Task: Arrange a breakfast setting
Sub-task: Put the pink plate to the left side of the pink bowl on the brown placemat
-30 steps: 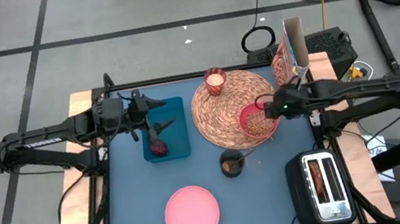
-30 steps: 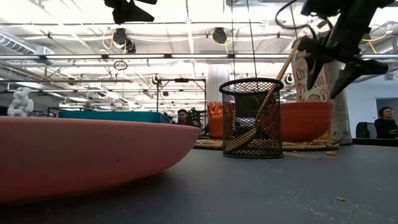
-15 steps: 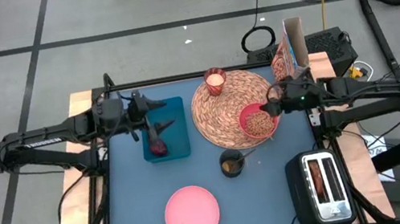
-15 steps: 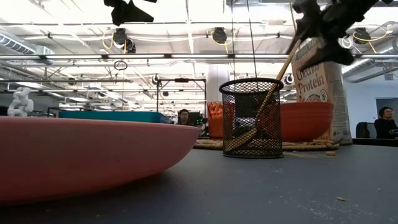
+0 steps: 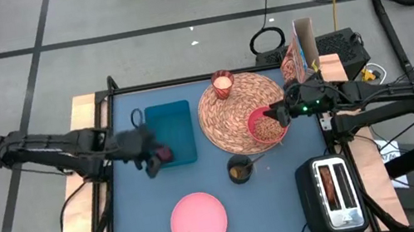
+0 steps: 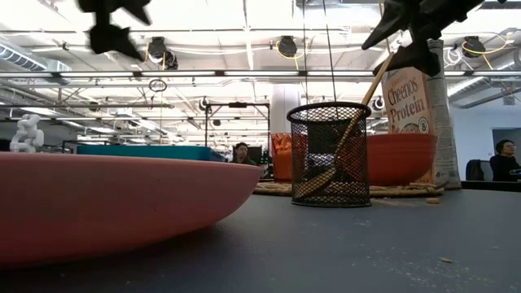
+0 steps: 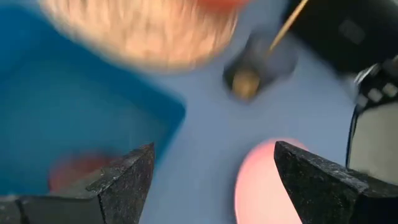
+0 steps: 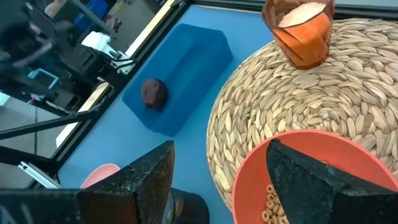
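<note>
Left gripper [image 7: 211, 180] jaws spread, nothing held; positioned over near edge of blue tray [image 5: 170, 122], close to dark-red fruit [image 8: 153, 92] lying inside. Right gripper [image 8: 217, 180] jaws likewise parted, hovering at coral-red bowl [image 5: 266, 125] on straw placemat [image 5: 235, 107].

Risk judged: fruit rolled aside if pinched off-centre; bowl tipped if rim clipped, cereal spilled.

Bowl filled with cereal rings. Candle glass [image 5: 223, 84] set on placemat. Mesh cup [image 6: 329, 154] holding wooden utensil. Cheerios box [image 6: 411, 102] upright beyond placemat. Pink plate [image 5: 199, 222] left empty at table front.

Two slim dark arms, black jointed links, wedge-shaped matt black fingers [image 8: 147, 180], small green light at the right wrist
</note>
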